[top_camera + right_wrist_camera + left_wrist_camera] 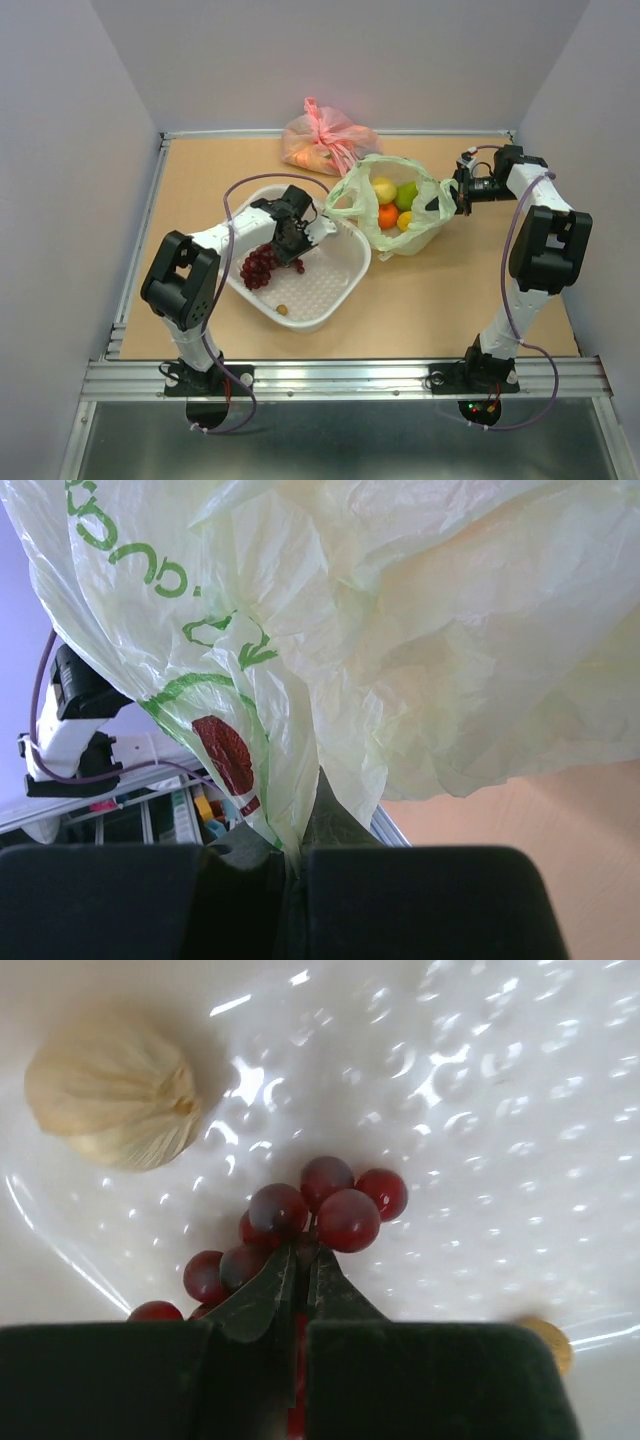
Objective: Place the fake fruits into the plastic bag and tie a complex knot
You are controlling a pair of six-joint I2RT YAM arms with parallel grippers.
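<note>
Our left gripper (300,1265) is clenched on the grape bunch (340,1215). The 2 fingers meet on the stem, and the dark red berries fan out just ahead of the tips. The bunch lies in the white basket (480,1110), directly under the tool.

We judge the bunch light but floppy. The glossy berries would slip and swing, so the stem is the sound place to hold it, and a slow carry would suit it.

Our right gripper (295,845) is clamped on a fold of the plastic bag (450,630), which rises from between its fingers and billows above them. The film looks thin, soft and easy to tear, so we would pull it gently. A gathered fold gives a firmer hold than a single layer.

The left wrist view alone shows the pinch on the stem, and a pale ridged bulb (115,1095) ahead and to the left of the fingers.

Only the top view shows the bag's mouth held open just beside the right gripper, with 4 fake fruits (389,215) inside. It also shows the pink bag (325,140) beyond both tools. The right wrist view shows no fruit at all, only film.
</note>
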